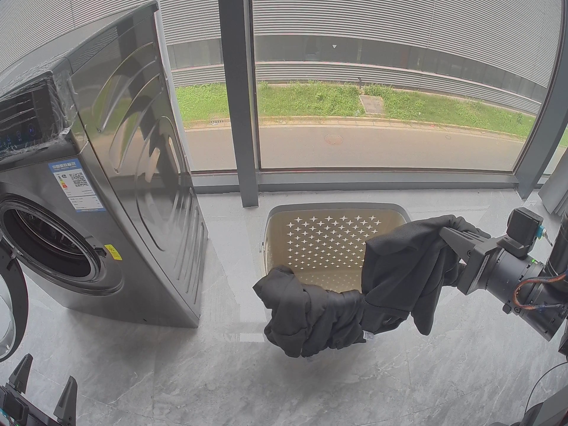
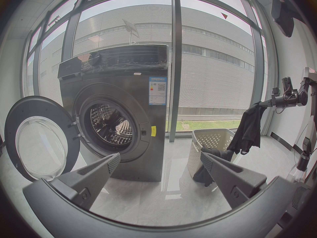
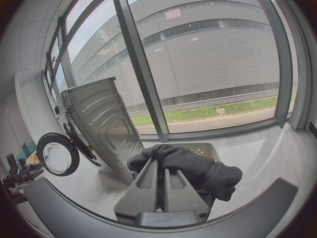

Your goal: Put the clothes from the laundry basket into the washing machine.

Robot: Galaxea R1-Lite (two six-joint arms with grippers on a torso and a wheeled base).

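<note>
We see a grey front-loading washing machine (image 1: 136, 167) filling the left of the head view, standing on a pale marble floor (image 1: 236, 380). Its round door (image 2: 41, 139) is swung open and the drum (image 2: 110, 124) is exposed. Behind it, a tall window (image 1: 384, 90) looks onto grass and a road.

At the centre of the frame, against the window, sits a cream laundry basket (image 1: 331, 238) with star-shaped holes in its wall.

A dark garment (image 1: 402, 267) hangs in front of the basket. Its upper end is raised at centre right and its bunched lower end sags towards lower centre.

We find the right gripper (image 1: 452, 236) at the right edge, its fingers pressed together on the garment's upper end. The left gripper (image 1: 48, 369) sits in the lower left corner, fingers spread apart and holding nothing.
</note>
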